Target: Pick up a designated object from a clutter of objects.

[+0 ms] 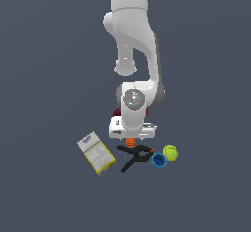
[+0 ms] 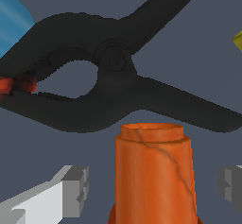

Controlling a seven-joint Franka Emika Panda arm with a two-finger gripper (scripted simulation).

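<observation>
1. The dark bench (image 1: 49, 79) carries the whole clutter, and most of it is in plain sight in the exterior view; the red bowl (image 1: 116, 112) shows only as a sliver behind the wrist, so its clearance from the arm cannot be judged.
2. The yellow-and-white box (image 1: 97, 152) lies well apart toward the exterior view's left and is unlikely to be disturbed.
3. The black clamp (image 2: 118, 76) lies just beside the orange cup (image 2: 153, 171). If the cup is tipped or dragged during the grasp, it could be knocked against the clamp's handles.
4. The gripper (image 2: 151, 187) is spread wide, with one finger (image 2: 71, 190) seen on either side of the cup and a gap left on both sides; nothing is held yet.
5. The cup tapers, so a squeeze placed near the narrow rim could let it slip out.
6. The blue cup (image 1: 158, 161) and the yellow-green ball (image 1: 170, 152) sit beyond the clamp; the ball could be rolled if the clamp is shoved.
</observation>
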